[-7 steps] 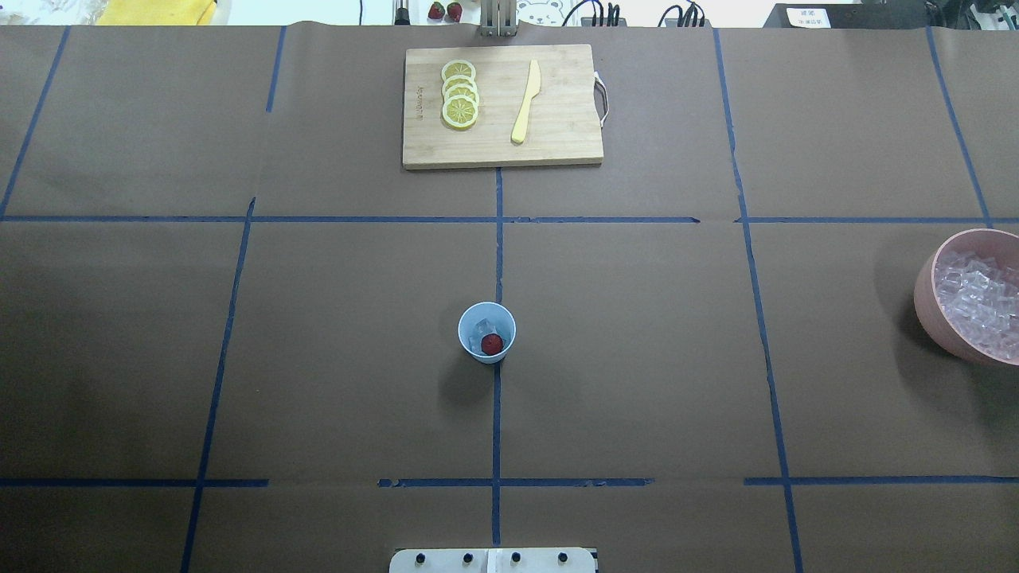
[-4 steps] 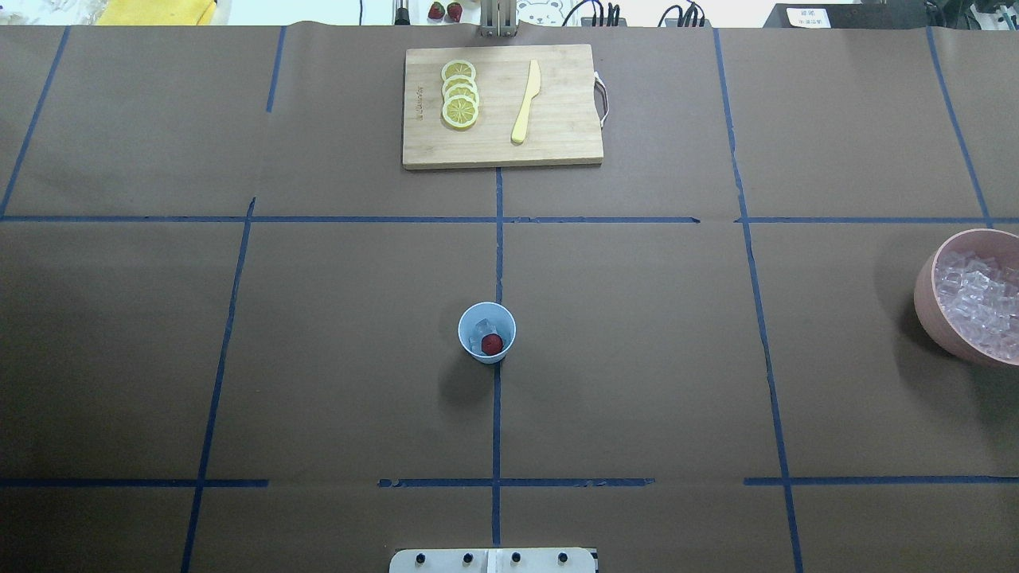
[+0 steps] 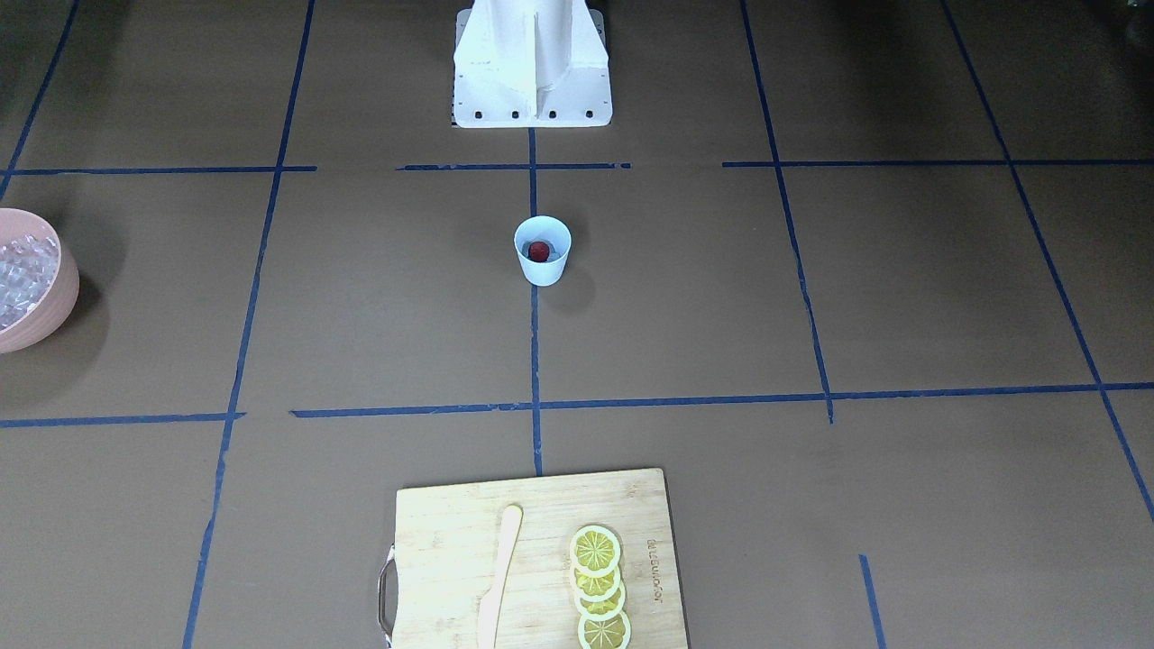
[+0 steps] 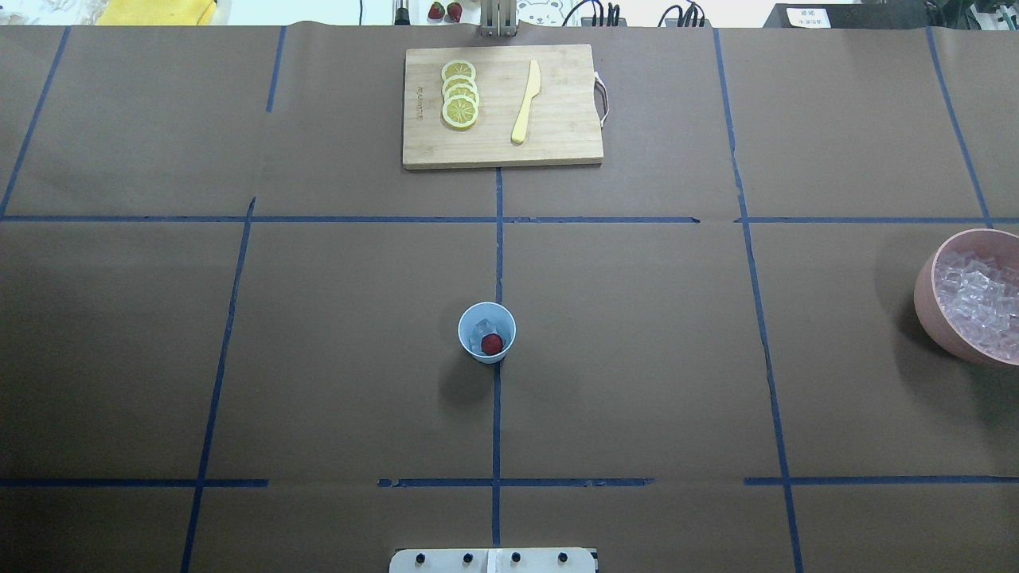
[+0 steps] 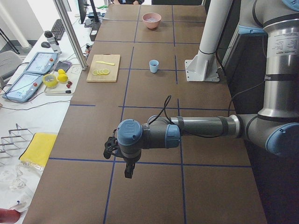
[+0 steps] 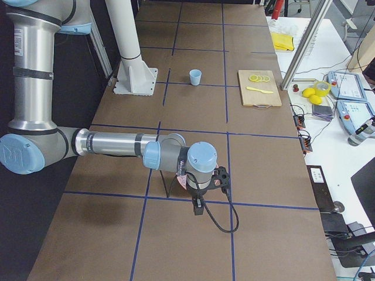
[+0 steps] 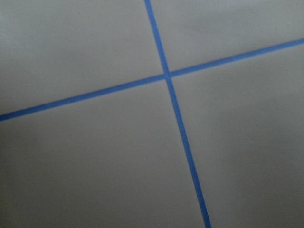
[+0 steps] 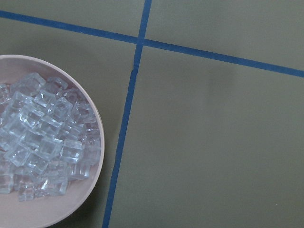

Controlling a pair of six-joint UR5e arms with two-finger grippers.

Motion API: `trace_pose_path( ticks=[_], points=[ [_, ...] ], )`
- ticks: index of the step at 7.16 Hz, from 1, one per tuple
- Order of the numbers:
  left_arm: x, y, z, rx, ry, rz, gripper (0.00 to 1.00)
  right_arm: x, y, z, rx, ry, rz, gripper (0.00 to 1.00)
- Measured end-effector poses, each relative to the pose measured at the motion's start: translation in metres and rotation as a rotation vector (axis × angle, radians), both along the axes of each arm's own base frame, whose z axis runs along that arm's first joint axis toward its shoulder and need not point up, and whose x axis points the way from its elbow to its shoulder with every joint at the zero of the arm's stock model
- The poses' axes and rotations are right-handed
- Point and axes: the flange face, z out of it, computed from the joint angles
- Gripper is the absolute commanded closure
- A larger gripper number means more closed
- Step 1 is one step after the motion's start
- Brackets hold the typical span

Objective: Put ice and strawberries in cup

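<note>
The pale blue cup [image 4: 486, 355] stands upright at the table's middle, also in the front-facing view [image 3: 542, 270]. Inside it lie a red strawberry [image 4: 493, 344] and a clear ice cube [image 4: 482, 328]. More ice [image 4: 979, 298] fills the pink bowl [image 4: 923, 294] at the right edge; the right wrist view looks down on this ice [image 8: 42, 137]. Neither gripper shows in the overhead view. The left gripper [image 5: 112, 147] and the right gripper [image 6: 221, 178] show only in the side views, far from the cup. I cannot tell whether they are open or shut.
A wooden cutting board [image 4: 557, 135] at the far middle carries lemon slices [image 4: 459, 103] and a yellow knife [image 4: 525, 102]. Two more strawberries [image 4: 445, 10] lie beyond the table's far edge. The robot's base plate [image 4: 493, 561] is at the near edge.
</note>
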Motion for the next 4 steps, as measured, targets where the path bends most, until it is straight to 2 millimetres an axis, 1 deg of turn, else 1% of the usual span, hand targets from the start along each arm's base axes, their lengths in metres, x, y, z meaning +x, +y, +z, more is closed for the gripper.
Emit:
trace_pose_path(
  ticks=[4],
  points=[
    [0.0017, 0.0054, 0.0023, -0.014, -0.001, -0.011, 0.0, 0.0001, 0.0, 0.0018, -0.011, 0.001, 0.008, 0.03]
  ],
)
